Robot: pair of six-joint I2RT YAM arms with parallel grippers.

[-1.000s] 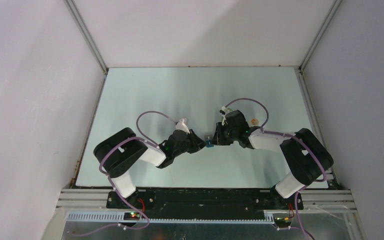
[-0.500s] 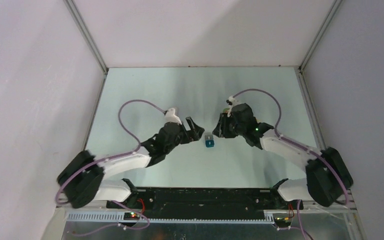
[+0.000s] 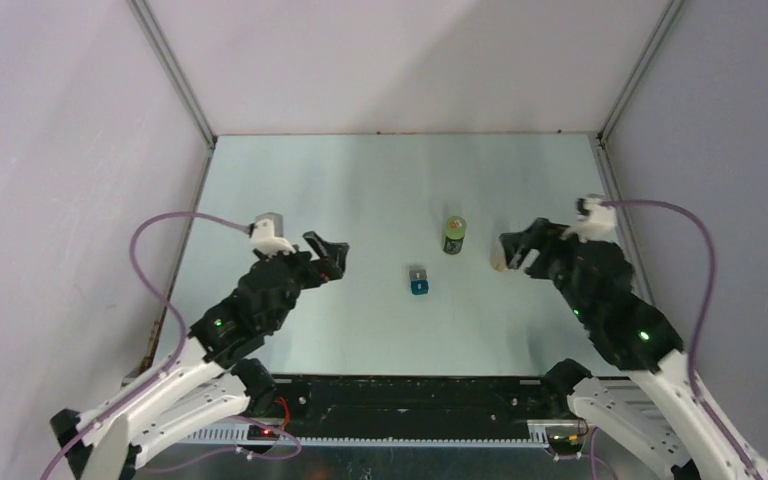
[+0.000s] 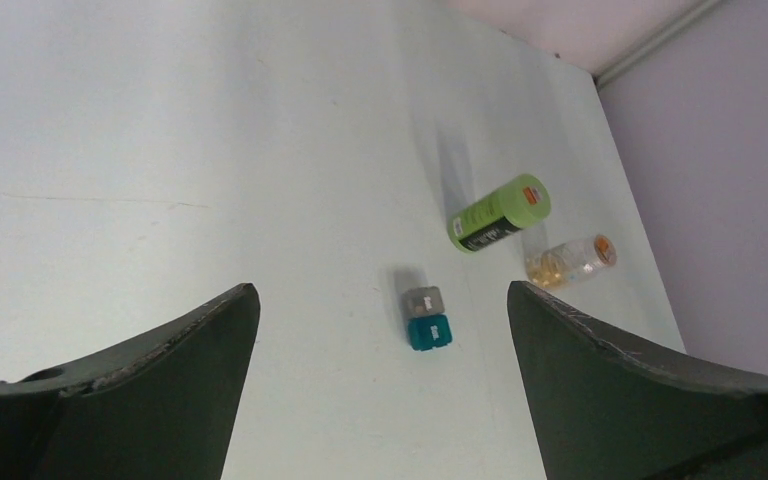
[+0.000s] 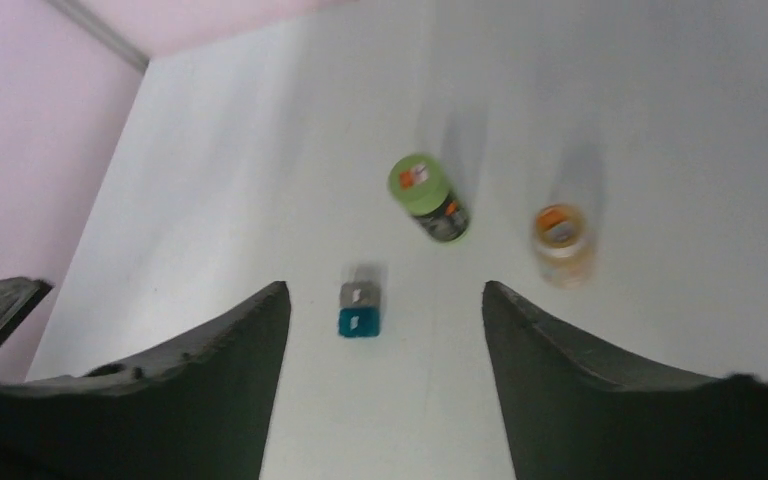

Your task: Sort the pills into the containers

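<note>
Where lilac walls [image 3: 60, 150] enclose, pale tabletop [image 3: 360, 190] bears containers [image 3: 454, 236].

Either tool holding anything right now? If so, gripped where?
Nothing held. Left tool and right tool are both open and empty; the green-topped bottle, orange-topped bottle and teal-and-grey box sit free on the table.

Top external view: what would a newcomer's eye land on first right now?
A small grey-and-teal block sits alone in the middle, a vivid spot on the pale table. Just beyond it to the right stands a dark cylindrical bottle with a lime-green top. Further right is a pale beige bottle with an orange top, close to the open jaws of the right arm.
</note>
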